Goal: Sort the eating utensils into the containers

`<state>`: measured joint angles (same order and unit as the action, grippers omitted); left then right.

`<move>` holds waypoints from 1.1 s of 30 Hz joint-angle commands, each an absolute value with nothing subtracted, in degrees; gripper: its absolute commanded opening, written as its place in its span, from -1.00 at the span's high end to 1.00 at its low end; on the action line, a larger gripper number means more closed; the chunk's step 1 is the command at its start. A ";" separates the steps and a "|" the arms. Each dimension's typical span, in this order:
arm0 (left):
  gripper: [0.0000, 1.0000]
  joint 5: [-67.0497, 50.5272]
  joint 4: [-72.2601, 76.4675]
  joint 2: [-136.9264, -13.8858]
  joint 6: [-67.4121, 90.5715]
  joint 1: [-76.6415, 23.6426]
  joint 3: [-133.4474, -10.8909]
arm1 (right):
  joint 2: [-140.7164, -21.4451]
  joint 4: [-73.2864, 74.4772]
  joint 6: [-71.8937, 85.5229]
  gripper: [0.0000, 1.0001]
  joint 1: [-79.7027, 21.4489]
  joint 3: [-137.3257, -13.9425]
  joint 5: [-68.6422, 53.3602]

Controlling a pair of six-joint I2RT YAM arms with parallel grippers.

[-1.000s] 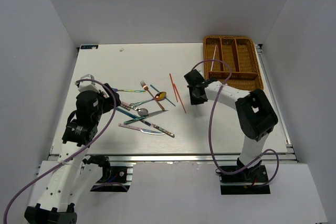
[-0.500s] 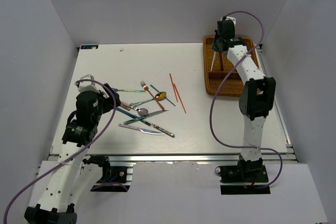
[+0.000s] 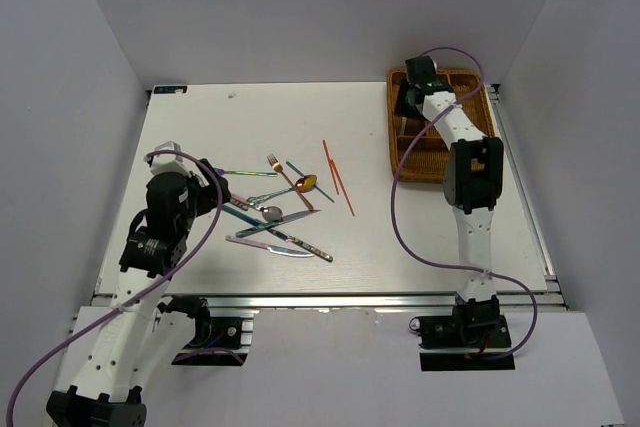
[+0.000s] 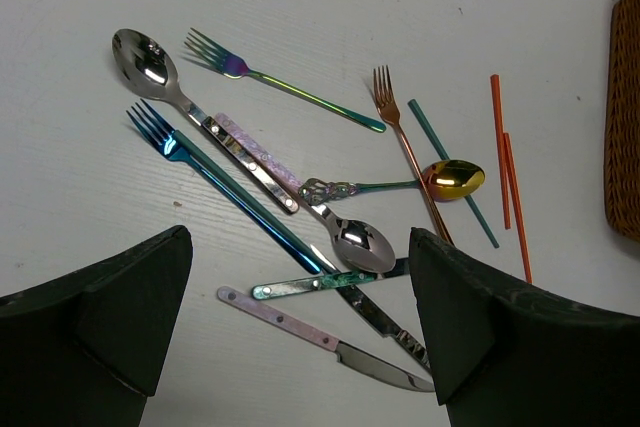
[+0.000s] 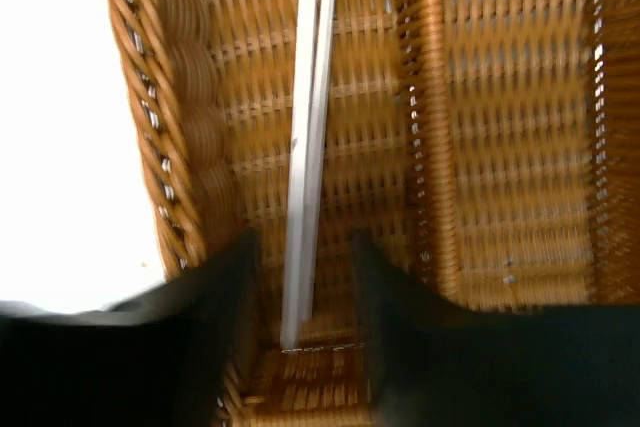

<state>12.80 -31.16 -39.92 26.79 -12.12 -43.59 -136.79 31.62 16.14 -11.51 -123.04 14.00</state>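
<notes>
Several eating utensils (image 3: 275, 212) lie scattered at the table's left centre: a silver spoon (image 4: 150, 62), an iridescent fork (image 4: 280, 87), a blue fork (image 4: 220, 182), a copper fork (image 4: 405, 142), a gold spoon (image 4: 452, 179) and a pink-handled knife (image 4: 300, 327). Two red chopsticks (image 3: 338, 177) lie to their right. My left gripper (image 4: 300, 235) hovers open above the pile, holding nothing. My right gripper (image 5: 305, 277) is low over the left long slot of the wicker tray (image 3: 443, 175), whose slots are the containers. Its jaws stand apart around two white chopsticks (image 5: 310, 147) lying in that slot.
A teal chopstick (image 4: 478, 217) lies between the copper fork and the red chopsticks. The tray's middle slot (image 5: 520, 147) shows only bare wicker. White walls close in the table at left, back and right. The tray sits in the back right corner.
My right arm has swung from mid-table to the back, then down over the tray's left slot, and its jaws have parted from shut. The left arm has not moved.
</notes>
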 commanded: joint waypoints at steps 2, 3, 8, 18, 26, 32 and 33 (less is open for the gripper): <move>-0.96 12.04 -29.97 -40.25 26.37 -12.22 -43.24 | -130.18 30.67 16.08 -0.51 -11.51 -122.18 11.34; -0.96 12.04 -30.06 -40.34 26.37 -12.22 -43.33 | -127.82 30.76 16.17 -0.62 -11.86 -121.65 11.69; -0.96 11.78 -29.88 -40.52 26.37 -12.30 -43.24 | -116.75 28.22 13.99 -0.64 -18.34 -112.52 11.08; -0.96 11.51 -29.88 -41.04 26.28 -12.30 -43.33 | -108.54 25.75 11.86 0.21 -34.97 -87.63 9.57; -0.96 11.69 -29.88 -40.08 26.28 -12.22 -43.15 | -117.23 26.19 10.20 0.37 -37.79 -91.48 10.55; -0.97 11.43 -29.79 -39.81 26.28 -12.30 -43.15 | -122.95 27.69 9.84 0.39 -37.79 -96.41 10.72; -0.96 11.43 -29.88 -39.90 26.28 -12.30 -43.15 | -123.57 27.95 9.76 0.40 -37.79 -96.85 10.90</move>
<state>12.34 -30.81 -40.56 26.79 -12.12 -43.57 -122.85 27.33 10.85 -37.82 -93.14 10.04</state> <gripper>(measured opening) 0.979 0.305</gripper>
